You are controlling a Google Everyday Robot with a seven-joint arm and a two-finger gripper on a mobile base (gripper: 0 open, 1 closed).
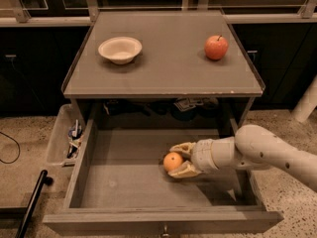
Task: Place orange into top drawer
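The orange (172, 161) is low inside the open top drawer (124, 180), right of its middle, at or just above the drawer floor. My gripper (178, 159) reaches in from the right and its two fingers (182, 148) sit on either side of the orange, opening to release it. The white arm (267, 152) runs over the drawer's right wall.
On the cabinet top stand a white bowl (120, 49) at the left and a red apple (216, 47) at the right. A clear plastic bin (63, 140) of clutter hangs left of the drawer. A black pole (30, 202) lies on the floor at the lower left.
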